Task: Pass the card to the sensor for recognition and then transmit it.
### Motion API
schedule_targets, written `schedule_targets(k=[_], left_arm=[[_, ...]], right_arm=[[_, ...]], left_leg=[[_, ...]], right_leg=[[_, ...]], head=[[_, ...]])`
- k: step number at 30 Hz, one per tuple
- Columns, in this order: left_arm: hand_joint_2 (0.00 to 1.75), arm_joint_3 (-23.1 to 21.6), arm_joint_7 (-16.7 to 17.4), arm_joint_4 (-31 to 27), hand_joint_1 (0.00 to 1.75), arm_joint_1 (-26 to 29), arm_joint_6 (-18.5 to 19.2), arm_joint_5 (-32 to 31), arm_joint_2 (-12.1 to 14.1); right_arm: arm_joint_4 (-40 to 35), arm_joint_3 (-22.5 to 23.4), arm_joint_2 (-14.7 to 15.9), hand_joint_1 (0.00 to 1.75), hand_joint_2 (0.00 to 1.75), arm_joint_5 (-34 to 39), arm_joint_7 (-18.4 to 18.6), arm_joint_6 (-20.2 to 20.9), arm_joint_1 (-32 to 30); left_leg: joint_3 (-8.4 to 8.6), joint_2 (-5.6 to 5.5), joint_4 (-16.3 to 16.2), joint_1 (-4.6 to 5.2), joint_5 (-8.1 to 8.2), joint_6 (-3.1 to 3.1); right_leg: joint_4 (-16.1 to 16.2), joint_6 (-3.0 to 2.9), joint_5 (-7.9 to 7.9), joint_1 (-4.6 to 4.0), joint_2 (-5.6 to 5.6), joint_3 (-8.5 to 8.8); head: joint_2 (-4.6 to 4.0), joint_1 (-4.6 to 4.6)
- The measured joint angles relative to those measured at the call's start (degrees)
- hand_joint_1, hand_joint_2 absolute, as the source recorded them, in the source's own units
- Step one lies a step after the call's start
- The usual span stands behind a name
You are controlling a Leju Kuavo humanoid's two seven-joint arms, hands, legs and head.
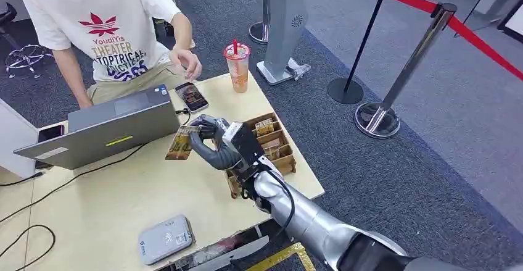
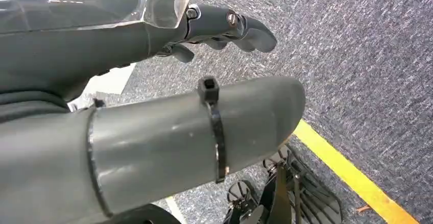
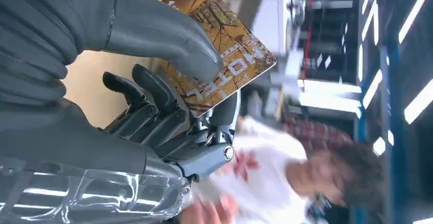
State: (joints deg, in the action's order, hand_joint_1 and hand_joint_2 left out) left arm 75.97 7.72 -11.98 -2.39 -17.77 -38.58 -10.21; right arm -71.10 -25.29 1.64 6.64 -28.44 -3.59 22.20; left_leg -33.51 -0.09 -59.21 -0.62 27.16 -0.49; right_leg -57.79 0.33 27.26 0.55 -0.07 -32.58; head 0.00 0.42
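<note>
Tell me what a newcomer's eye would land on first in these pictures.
First, the right hand over the middle of the table, pinching a brown card just in front of the open laptop. Next, the person in a white printed shirt seated behind the laptop, one hand over a phone. Then the orange drink at the far edge and the grey sensor at the near edge.

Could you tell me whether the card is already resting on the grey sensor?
No, the right hand holds the card above the table, apart from the sensor.
</note>
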Motion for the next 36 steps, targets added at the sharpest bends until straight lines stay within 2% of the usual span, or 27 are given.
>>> schedule_targets(k=[6,9,11,14,18,23,27,36], left_arm=[[0.00,0.0,0.0,0.0,0.00,-0.1,0.3,-0.2,0.0],[0.00,0.0,0.0,0.0,0.00,-0.1,0.4,-0.3,0.0],[0.00,0.0,0.0,0.0,0.00,-0.2,0.5,-0.4,0.0],[0.00,0.0,0.0,0.0,0.00,-0.2,0.7,-0.5,0.1],[0.00,0.0,0.1,0.0,0.00,-0.5,0.8,-0.7,0.3],[0.00,0.0,0.1,0.0,0.00,-0.6,0.7,-1.0,0.4],[0.00,0.0,0.1,0.0,0.00,-0.7,0.5,-1.2,0.5],[0.00,0.0,-0.1,0.0,0.00,-0.7,0.4,-1.6,0.5]], right_arm=[[-1.9,0.3,-0.8,1.75,1.75,-8.0,-1.7,-8.2,2.3],[-1.8,0.4,-1.3,1.75,1.75,-14.4,-3.2,-15.9,3.9],[-1.5,0.3,-1.7,1.75,1.75,-17.1,-3.9,-19.0,4.8],[-0.4,0.3,-2.5,1.75,1.75,-22.8,-5.4,-26.4,6.2],[2.6,0.1,-3.5,1.75,1.75,-27.8,-7.5,-34.1,8.5],[5.2,2.0,-5.9,1.75,1.75,-37.7,-11.2,-35.3,9.4],[5.3,5.3,-8.0,1.75,1.75,-45.5,-11.4,-35.4,9.1],[3.9,11.4,-11.3,1.75,1.75,-56.3,-11.4,-35.4,6.4]], left_leg=[[0.00,0.00,0.0,0.00,-0.02,-0.02],[0.00,0.00,0.0,0.00,-0.03,-0.03],[0.00,0.01,0.0,0.00,-0.04,-0.04],[-0.01,0.00,0.0,0.00,-0.04,-0.04],[-0.01,0.00,0.0,0.00,-0.04,-0.04],[-0.01,-0.01,0.0,-0.01,-0.05,-0.05],[-0.01,-0.01,0.0,-0.01,-0.05,-0.05],[0.00,-0.01,0.0,-0.01,-0.04,-0.05]], right_leg=[[0.0,0.00,0.00,0.00,0.00,0.00],[0.0,0.00,0.00,0.00,0.00,0.00],[0.0,0.00,-0.01,0.00,0.00,0.00],[0.0,0.00,-0.01,0.00,0.00,0.00],[0.0,0.00,-0.01,0.00,0.00,0.00],[0.0,0.00,0.00,-0.01,-0.01,0.00],[0.0,-0.01,0.00,-0.02,0.00,0.00],[0.0,0.00,0.00,-0.01,-0.01,0.00]], head=[[0.00,-0.02],[0.00,-0.02],[0.00,-0.02],[0.00,0.00],[0.00,-0.02],[0.00,0.00],[0.00,-0.02],[0.00,-0.02]])
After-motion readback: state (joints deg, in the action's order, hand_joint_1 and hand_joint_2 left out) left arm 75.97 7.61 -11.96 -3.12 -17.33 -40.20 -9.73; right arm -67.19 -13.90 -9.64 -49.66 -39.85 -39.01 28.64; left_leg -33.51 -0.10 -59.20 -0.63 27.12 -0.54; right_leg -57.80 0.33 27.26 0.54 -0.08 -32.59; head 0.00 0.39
